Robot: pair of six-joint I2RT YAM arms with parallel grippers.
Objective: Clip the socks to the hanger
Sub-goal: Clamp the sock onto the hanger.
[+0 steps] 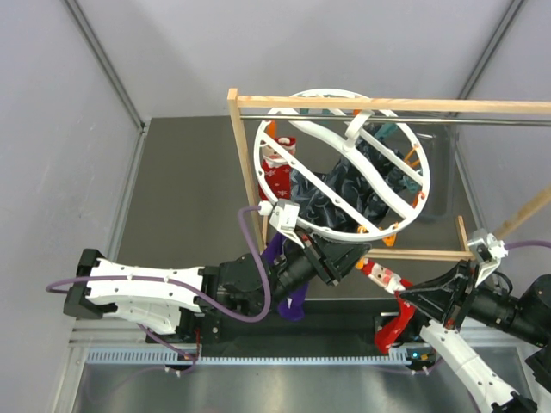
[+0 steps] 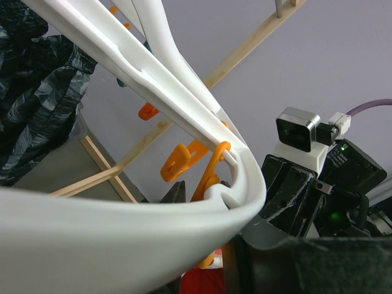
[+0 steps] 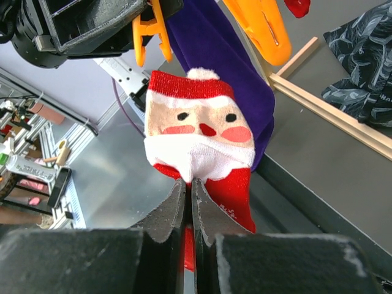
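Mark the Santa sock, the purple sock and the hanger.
Santa sock (image 3: 199, 131): right wrist view, on the face print.
purple sock (image 3: 205, 43): right wrist view, fabric above the Santa.
hanger (image 2: 110, 233): left wrist view, on its white rim.

one fixed overhead view and two close wrist views around the hanger

the top camera looks down from above and behind the arm bases, taking in the table and wooden rack. the left wrist camera sits against the hanger's rim, facing the right arm's camera. the right wrist camera looks up past its own fingers at the santa sock, very near, with the left arm beyond. both wrist views share the orange clips.
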